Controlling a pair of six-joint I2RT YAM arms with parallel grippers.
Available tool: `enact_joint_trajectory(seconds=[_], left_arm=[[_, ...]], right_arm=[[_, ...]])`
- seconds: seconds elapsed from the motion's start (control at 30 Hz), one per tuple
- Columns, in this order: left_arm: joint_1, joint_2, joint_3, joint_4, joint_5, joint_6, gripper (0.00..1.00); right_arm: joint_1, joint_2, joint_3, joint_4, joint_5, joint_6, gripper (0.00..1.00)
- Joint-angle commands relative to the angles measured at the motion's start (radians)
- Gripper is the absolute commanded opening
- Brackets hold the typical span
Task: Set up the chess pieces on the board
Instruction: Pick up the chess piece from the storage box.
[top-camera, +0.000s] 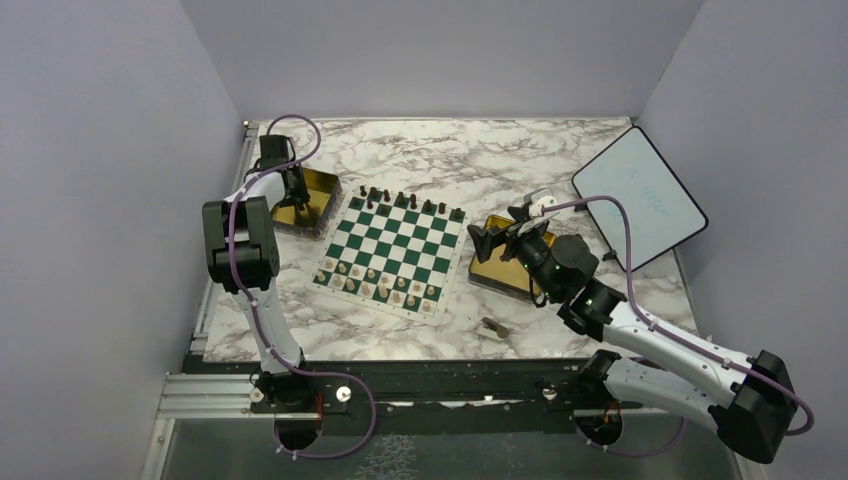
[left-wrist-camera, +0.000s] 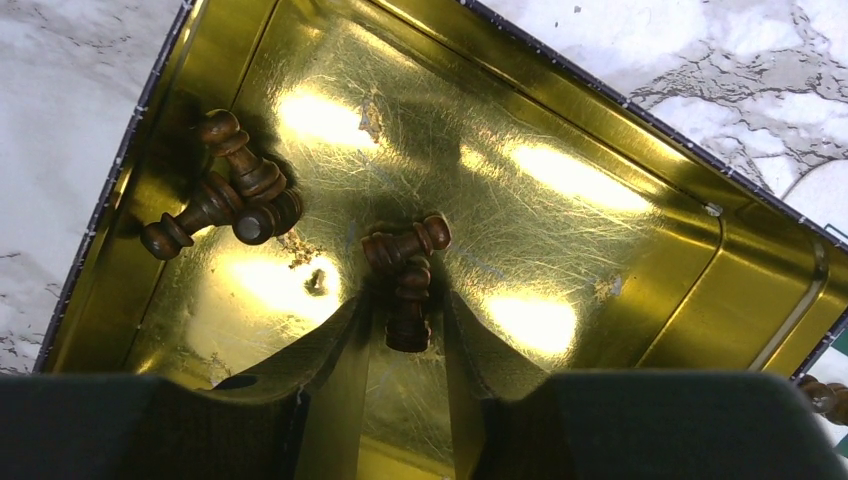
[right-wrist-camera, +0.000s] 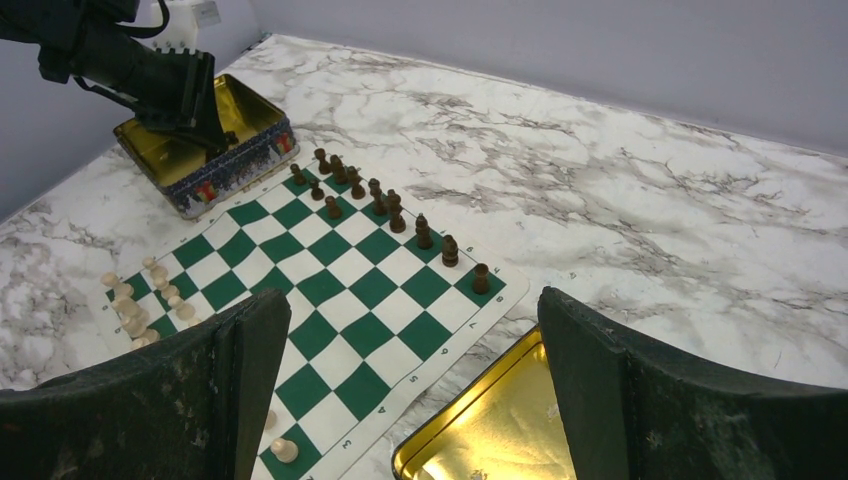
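The coming grab turns on the left pincer (left-wrist-camera: 405, 315) in the left wrist view: its 2 fingers stand spread at the bottom centre, holding nothing yet, with 1 dark piece (left-wrist-camera: 409, 290) lying on its side in the gap between them. That piece's long axis runs up and down the frame, in line with the fingers, so they would likely close across its narrow waist. A second piece (left-wrist-camera: 404, 243) lies crosswise over its upper end, touching it, and I judge it may be dragged along. A cluster (left-wrist-camera: 232, 185) of more dark figures lies tangled at the left of the frame, apart from these 2. All are turned, glossy brown wood with ringed stems, on the scratched, shiny gold floor of the left tin (left-wrist-camera: 620, 230), where they will probably slide easily. The left arm is plainly the nearer one. The right pincer (right-wrist-camera: 410, 330) hangs wide apart and empty over the right tin (right-wrist-camera: 490, 430), beside the board (top-camera: 395, 240). The board lies flat at the centre of the marbled tabletop (top-camera: 480, 160), with a dark row (top-camera: 405, 200) along its upper edge and a pale row (top-camera: 380, 285) along its lower edge.
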Motion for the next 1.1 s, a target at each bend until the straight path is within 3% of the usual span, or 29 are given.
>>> enact_joint_trajectory(seconds=[0.0, 0.37, 1.07], left_arm=[[0.005, 0.019, 0.025, -0.009, 0.024, 0.008, 0.31], [0.002, -0.028, 0.021, -0.037, 0.038, -0.024, 0.17], [-0.026, -0.307, -0.048, -0.096, 0.163, -0.099, 0.14]], right_arm=[[0.006, -0.013, 0.005, 0.009, 0.011, -0.013, 1.00], [0.004, -0.026, 0.000, 0.004, 0.011, -0.007, 1.00], [0.004, 0.005, 0.135, -0.191, 0.005, 0.192, 1.00]])
